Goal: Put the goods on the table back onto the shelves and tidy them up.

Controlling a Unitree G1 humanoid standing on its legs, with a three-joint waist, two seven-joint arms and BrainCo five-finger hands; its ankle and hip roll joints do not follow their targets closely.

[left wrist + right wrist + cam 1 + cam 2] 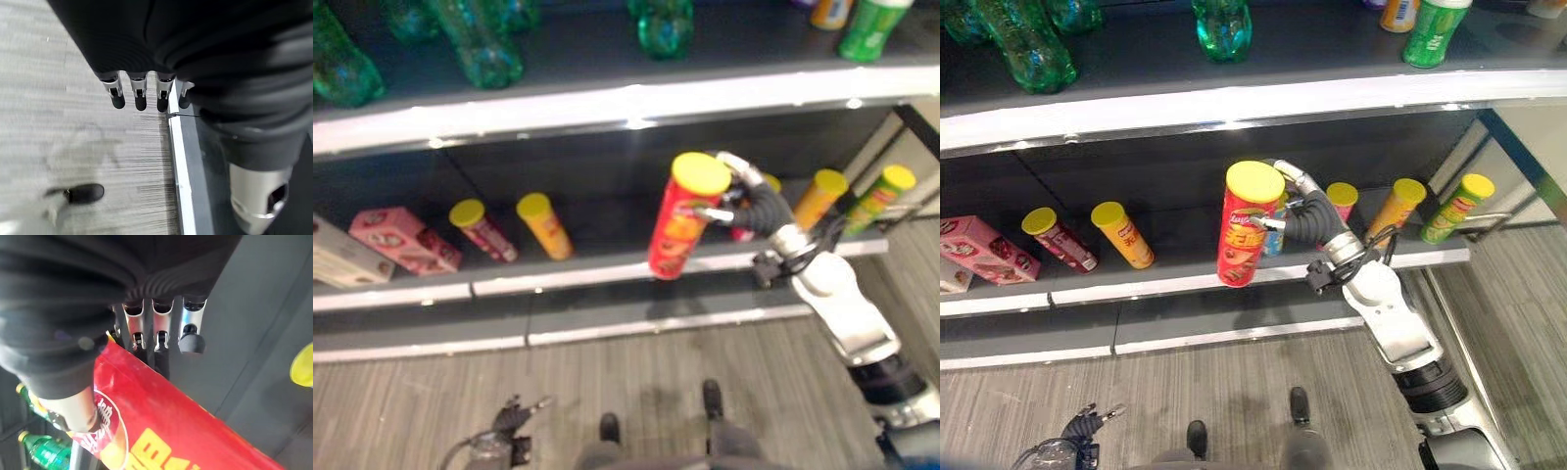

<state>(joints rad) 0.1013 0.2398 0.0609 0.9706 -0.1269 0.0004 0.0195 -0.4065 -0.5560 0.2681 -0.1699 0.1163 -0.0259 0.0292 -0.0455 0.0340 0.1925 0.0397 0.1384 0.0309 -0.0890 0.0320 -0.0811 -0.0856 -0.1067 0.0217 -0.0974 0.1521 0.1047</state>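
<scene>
A tall red chip can [680, 220] with a yellow lid is held up, slightly tilted, in front of the lower shelf [558, 271]. My right hand [754, 206] is shut on it from the right, near its top; in the right wrist view my fingers [161, 328] curl over the red can [171, 431]. The can's lower end hangs level with the shelf's front edge. My left hand [512, 419] hangs low at the left, near the floor, with straight fingers [139, 95] and nothing in it.
On the lower shelf stand a dark red can [481, 230], an orange can [544, 225], a pink box, a white box, another orange can [820, 198] and a green can [879, 198]. Green bottles [475, 39] fill the upper shelf. A blue can stands behind the held can.
</scene>
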